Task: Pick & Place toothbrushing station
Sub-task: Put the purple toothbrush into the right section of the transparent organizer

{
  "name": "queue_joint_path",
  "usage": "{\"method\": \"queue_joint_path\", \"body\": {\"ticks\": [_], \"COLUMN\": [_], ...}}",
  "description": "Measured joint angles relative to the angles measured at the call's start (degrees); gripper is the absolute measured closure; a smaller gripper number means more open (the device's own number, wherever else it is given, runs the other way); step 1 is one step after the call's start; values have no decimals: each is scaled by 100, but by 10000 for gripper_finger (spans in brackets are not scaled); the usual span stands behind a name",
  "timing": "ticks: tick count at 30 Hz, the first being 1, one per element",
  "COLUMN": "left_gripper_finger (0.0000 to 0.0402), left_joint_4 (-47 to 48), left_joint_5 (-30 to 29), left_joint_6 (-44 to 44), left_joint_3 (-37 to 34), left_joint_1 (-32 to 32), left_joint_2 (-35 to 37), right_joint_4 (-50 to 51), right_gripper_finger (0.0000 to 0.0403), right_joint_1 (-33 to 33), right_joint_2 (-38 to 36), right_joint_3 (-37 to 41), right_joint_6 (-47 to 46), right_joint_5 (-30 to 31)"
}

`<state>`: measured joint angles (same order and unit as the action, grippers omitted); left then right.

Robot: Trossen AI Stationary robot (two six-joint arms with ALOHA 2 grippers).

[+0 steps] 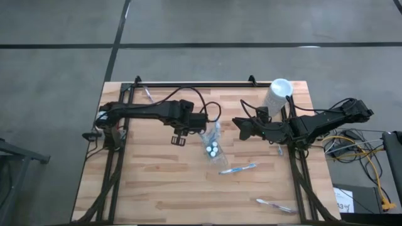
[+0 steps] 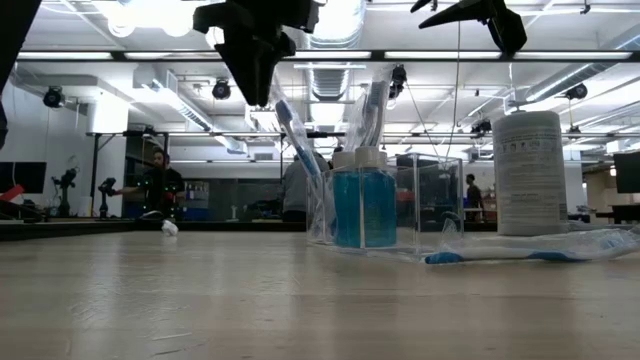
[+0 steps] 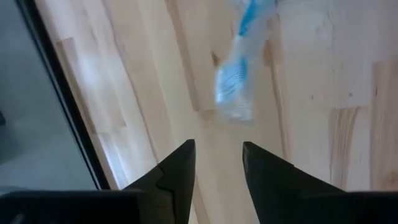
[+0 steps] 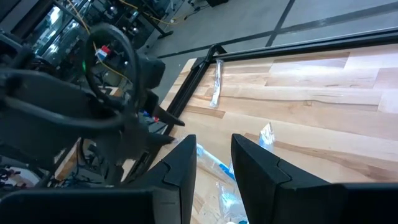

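both arms hover mid-tabletop (image 1: 151, 182) over the toothbrush kit

left gripper (image 1: 178, 139) hangs beside the clear box (image 1: 211, 141) holding blue bottles (image 1: 213, 149) and toothbrushes, fingers (image 3: 177, 171) narrowly parted, empty. right gripper (image 1: 242, 127) likewise narrow, empty. loose toothbrushes (image 1: 237, 168) lie nearer the front edge.

Left arm: reaches from the left edge toward the middle, raised above the tabletop.
Left pincer (image 1: 178, 139): points down; fingers (image 3: 177, 171) apart with a gap between them, nothing held.
Right arm: reaches in from the right edge, raised.
Right pincer (image 1: 240, 127): faces the middle; fingers (image 4: 180, 168) parted, nothing between.
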<state>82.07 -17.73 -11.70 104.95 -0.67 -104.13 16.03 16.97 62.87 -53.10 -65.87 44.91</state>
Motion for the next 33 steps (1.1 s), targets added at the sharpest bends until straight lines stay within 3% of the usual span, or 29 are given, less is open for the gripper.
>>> {"method": "queue_joint_path", "body": {"ticks": [24,33], "left_gripper_finger": [264,263], "left_joint_4": [-1096,-2331], "left_joint_5": [297,365], "left_joint_6": [507,540], "left_joint_3": [-70,-1411], "left_joint_1": [118,34], "left_joint_2": [1992,3025], "right_joint_4": [-2,0], "right_gripper_finger": [305,305], "right_joint_1": [-1,-1], "right_joint_2": [0,0], "right_joint_3": [0,0], "right_joint_6": [0,0], "right_joint_5": [0,0]}}
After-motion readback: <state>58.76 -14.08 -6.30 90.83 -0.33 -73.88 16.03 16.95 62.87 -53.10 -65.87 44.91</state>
